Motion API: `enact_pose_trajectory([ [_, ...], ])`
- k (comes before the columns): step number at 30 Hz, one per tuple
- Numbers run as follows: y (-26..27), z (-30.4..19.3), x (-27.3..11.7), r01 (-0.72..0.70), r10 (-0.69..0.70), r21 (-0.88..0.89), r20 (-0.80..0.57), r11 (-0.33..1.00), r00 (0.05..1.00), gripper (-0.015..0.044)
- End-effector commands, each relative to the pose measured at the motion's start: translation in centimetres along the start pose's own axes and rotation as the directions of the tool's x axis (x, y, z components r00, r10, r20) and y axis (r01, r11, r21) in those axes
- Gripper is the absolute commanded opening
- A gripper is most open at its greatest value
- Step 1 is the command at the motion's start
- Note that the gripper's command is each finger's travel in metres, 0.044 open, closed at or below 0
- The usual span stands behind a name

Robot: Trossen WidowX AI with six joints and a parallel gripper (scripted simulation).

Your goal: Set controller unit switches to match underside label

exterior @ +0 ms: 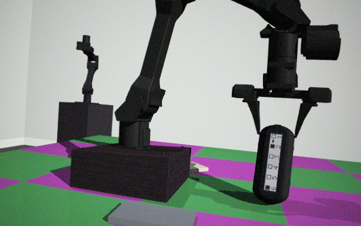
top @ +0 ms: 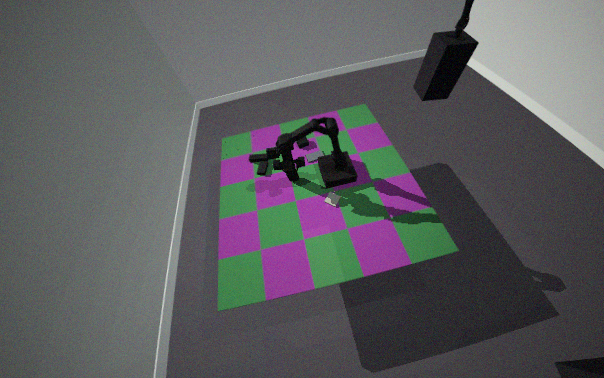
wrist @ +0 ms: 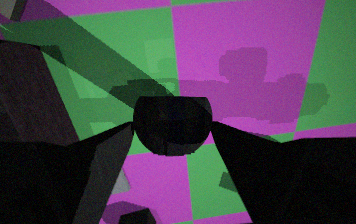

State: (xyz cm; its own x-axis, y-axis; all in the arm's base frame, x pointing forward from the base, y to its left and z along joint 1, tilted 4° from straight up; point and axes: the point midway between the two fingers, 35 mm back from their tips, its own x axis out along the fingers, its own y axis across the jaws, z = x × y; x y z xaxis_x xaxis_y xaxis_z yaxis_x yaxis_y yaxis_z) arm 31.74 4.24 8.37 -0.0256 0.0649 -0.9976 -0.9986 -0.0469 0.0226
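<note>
The claw (exterior: 277,135) (wrist: 173,126) pinches the controller unit (exterior: 273,164) (wrist: 172,125) by one end, holding it upright over the checkered mat (exterior: 227,206) (wrist: 210,30) (top: 280,225). Label (exterior: 272,162) exposed: squares 2 and 6 filled, the rest empty. Reading appears achievable now. Switch positions: not visible. Setting, if needed, laying flat and withdrawal remain outstanding.

The robot arm (top: 302,132) (exterior: 156,51) bends up and over, and its gripper (top: 292,176) (exterior: 277,135) (wrist: 173,126) points down, two fingers squeezing the controller unit's upper end.
</note>
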Motion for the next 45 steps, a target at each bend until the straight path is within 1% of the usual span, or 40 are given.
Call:
enact_pose_trajectory([
  [1, 0.0, -0.6, 0.0, -0.001, 0.001, 0.0, -0.014, 1.0, 1.0, 0.0338],
  [45, 0.0, -3.6, -0.2, -0.001, 0.001, 0.001, -0.017, 1.0, 1.0, 0.0338],
])
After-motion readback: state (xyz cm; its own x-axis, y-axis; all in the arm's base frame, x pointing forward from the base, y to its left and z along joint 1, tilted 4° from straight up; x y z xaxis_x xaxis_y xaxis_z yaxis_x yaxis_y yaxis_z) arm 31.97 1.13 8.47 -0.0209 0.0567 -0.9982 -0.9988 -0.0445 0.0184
